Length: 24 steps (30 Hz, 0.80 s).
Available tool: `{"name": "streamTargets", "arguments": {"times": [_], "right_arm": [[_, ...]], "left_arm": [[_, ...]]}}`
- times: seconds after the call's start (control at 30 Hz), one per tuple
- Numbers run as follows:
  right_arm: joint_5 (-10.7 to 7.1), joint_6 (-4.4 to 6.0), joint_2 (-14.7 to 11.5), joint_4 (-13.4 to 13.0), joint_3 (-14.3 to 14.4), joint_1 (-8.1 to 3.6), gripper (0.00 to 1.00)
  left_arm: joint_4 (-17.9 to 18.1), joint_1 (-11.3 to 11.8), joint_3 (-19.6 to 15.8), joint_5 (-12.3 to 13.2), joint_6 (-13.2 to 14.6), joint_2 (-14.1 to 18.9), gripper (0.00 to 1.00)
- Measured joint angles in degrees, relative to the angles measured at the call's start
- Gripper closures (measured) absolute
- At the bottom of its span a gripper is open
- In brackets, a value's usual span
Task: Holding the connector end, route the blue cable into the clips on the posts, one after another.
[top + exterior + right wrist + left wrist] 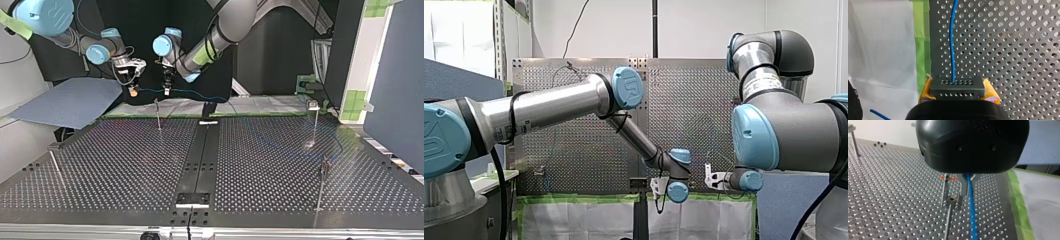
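The blue cable (150, 90) hangs stretched between my two grippers above the table's far edge, then trails on toward the top view's right. My right gripper (957, 93) is shut on the black perforated connector (957, 87), yellow pads on both sides, and the cable (952, 50) runs straight ahead from it. My left gripper (167, 90) is shut on the cable (971, 215), which comes out by its metal fingers. Beside that cable and under the gripper stands a thin post (948, 222) with a small clip (951, 199) on top; the cable passes beside the clip, not in it.
More posts stand on the perforated table: two at the top view's right (314, 122) (323, 185), one at its left (55, 167). A black rail (200, 160) runs down the middle. White cloth with green tape (260, 105) lies beyond the far edge.
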Motion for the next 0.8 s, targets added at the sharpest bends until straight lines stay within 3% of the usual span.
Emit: {"name": "streamTargets", "arguments": {"times": [0.5, 0.8], "right_arm": [[-6.42, 1.02, 0.06, 1.81, -3.33, -0.79, 1.0], [-7.27, 1.27, 0.07, 1.79, -3.48, -1.6, 1.0]], "left_arm": [[-0.04, 1.18, 1.14, 1.65, -0.28, -0.16, 1.0], [-1.25, 2.55, 3.57, 3.18, -0.8, -1.61, 1.0]]}}
